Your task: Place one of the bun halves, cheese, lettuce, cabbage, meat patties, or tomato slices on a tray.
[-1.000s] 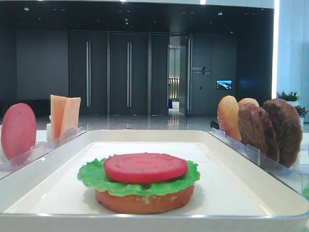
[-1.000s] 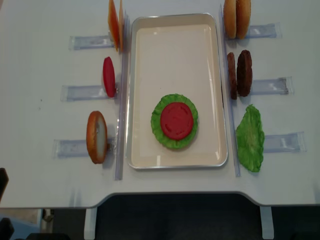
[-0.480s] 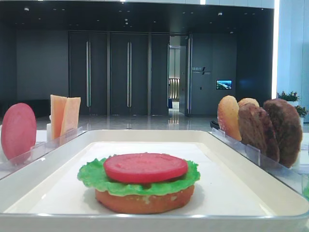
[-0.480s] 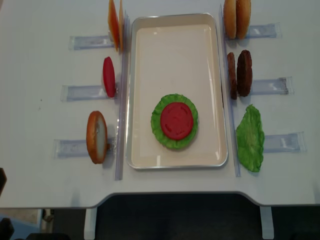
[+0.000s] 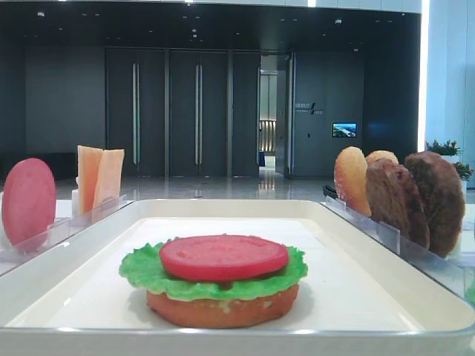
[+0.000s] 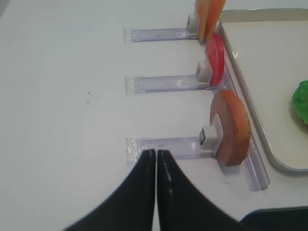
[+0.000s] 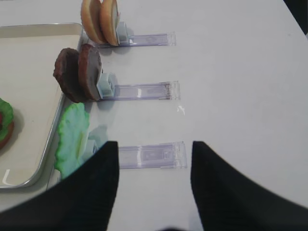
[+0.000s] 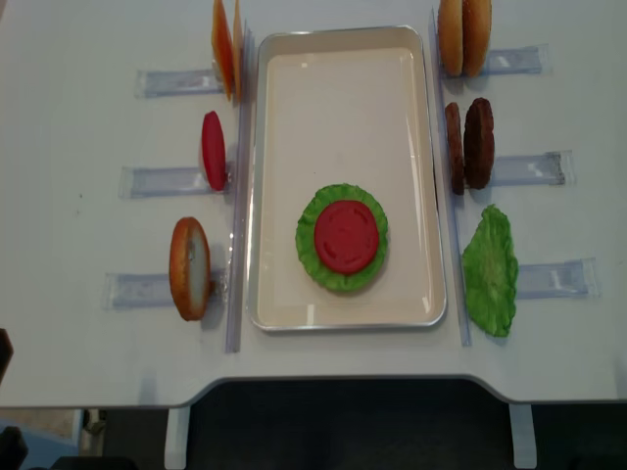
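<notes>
On the white tray (image 8: 338, 88) lies a stack: a bun half (image 5: 223, 310), lettuce (image 8: 312, 245) and a tomato slice (image 8: 346, 236) on top. Left of the tray stand cheese (image 8: 225, 47), a tomato slice (image 8: 213, 150) and a bun half (image 8: 189, 268). Right of it stand bun halves (image 8: 463, 37), meat patties (image 8: 470, 143) and a lettuce leaf (image 8: 490, 271). My left gripper (image 6: 156, 152) is shut and empty, short of the bun half's rack. My right gripper (image 7: 154, 144) is open and empty, short of the rack beside the lettuce leaf (image 7: 71, 139).
Clear plastic racks (image 8: 162, 181) lie flat on the white table on both sides of the tray and hold the food upright. The table's front edge (image 8: 343, 382) runs close below the tray, with dark floor beyond it.
The food and tray have not moved. A dark bit of the left arm at the overhead view's left edge has slipped slightly lower.
</notes>
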`<state>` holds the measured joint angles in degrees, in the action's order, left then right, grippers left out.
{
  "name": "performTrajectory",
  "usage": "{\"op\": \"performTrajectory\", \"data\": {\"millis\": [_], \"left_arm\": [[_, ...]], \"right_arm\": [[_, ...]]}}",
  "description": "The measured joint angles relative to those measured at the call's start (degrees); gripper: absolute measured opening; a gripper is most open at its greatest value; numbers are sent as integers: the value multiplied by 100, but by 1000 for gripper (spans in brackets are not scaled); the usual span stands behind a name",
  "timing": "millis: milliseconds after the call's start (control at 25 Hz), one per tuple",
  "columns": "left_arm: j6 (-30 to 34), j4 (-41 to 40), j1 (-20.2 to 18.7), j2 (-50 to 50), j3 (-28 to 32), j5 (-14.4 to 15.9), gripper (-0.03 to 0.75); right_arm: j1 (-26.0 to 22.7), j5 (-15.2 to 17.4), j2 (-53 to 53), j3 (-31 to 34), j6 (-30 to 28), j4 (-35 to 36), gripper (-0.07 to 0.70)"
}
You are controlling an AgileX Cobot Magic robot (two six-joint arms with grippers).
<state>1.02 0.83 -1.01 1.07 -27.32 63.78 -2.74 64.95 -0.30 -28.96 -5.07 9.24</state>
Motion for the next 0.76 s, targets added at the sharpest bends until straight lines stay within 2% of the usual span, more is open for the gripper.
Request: {"op": "performTrajectory", "data": {"millis": [240,760], "left_arm": [[0,0,207,0,0,-5,0],[0,0,212,0,0,-2,0]], "right_arm": [[0,0,0,0,0,0,342],[0,0,0,0,0,0,342]]}}
